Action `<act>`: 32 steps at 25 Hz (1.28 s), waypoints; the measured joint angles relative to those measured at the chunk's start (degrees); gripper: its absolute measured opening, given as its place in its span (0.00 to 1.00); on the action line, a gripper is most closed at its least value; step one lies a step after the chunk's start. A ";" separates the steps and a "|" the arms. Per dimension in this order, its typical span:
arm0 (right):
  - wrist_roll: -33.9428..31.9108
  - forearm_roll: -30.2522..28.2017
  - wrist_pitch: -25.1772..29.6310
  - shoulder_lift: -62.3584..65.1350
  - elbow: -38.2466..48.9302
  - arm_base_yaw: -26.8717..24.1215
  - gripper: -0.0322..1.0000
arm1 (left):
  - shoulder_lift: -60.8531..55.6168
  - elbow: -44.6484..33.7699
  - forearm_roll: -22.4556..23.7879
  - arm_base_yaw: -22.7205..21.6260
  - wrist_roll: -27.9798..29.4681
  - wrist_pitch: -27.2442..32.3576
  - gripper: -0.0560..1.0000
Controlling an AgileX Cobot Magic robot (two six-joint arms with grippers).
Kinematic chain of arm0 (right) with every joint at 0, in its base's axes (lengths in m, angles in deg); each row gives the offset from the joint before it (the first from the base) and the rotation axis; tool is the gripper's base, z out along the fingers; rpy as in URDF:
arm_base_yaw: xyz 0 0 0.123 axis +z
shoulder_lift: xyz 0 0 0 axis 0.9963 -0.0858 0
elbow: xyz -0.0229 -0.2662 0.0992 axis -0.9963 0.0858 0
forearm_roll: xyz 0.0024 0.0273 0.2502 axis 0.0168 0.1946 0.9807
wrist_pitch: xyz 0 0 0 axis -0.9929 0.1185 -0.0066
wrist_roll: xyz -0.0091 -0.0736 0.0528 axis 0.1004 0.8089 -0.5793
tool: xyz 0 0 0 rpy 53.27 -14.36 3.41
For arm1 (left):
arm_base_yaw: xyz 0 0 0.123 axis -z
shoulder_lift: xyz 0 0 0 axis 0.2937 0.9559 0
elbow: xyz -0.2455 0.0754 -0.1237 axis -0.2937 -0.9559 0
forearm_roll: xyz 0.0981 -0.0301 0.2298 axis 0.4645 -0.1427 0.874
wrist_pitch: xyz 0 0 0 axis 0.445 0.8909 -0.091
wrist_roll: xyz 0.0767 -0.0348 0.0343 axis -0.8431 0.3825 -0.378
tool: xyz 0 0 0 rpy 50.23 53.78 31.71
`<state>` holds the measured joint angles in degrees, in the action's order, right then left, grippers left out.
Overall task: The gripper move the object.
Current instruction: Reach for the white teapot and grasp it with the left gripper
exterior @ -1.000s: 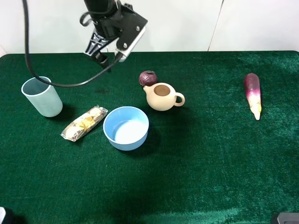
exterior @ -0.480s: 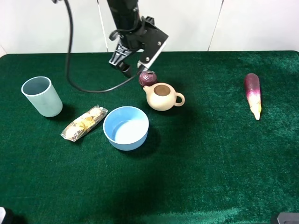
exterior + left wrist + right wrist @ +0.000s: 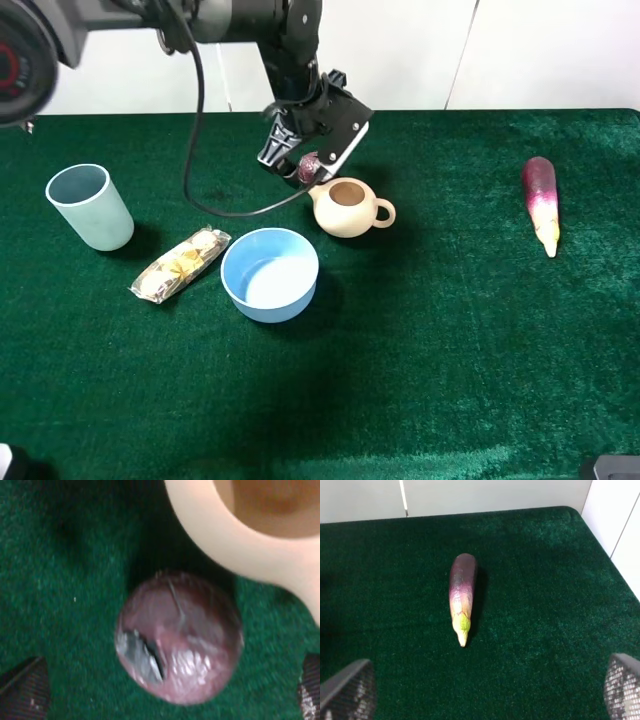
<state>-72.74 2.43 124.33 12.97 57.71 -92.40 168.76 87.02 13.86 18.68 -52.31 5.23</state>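
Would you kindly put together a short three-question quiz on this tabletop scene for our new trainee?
1. True or false: the left gripper is shut on the round purple fruit.
2. Which thing stands closest to the fruit? A) the teapot B) the blue bowl C) the cup
3. Fill in: the long purple-and-white thing that the right wrist view shows is the ____.

Key: 1. False: its fingers stand apart, one on each side of the fruit. 2. A. 3. eggplant.
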 joint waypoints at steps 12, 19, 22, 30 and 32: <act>0.00 0.00 0.00 0.00 0.00 0.00 0.70 | 3.36 0.73 -2.37 0.00 -1.42 -4.25 0.99; 0.00 0.00 0.00 0.00 0.00 0.00 0.70 | 4.45 0.73 -3.07 0.00 -1.53 -4.65 0.99; 0.00 0.00 0.00 0.00 0.00 0.00 0.70 | 4.49 0.73 -3.07 0.00 -1.55 -4.70 0.99; 0.00 0.00 0.00 0.00 0.00 0.00 0.70 | 4.56 0.73 -3.07 0.00 -1.55 -4.70 0.99; 0.00 0.00 0.00 0.00 0.00 0.00 0.70 | 4.56 0.73 -3.07 0.00 -1.55 -4.70 0.99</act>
<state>-72.74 2.43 124.33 12.97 57.71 -92.40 173.32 87.75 10.79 18.68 -53.86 0.53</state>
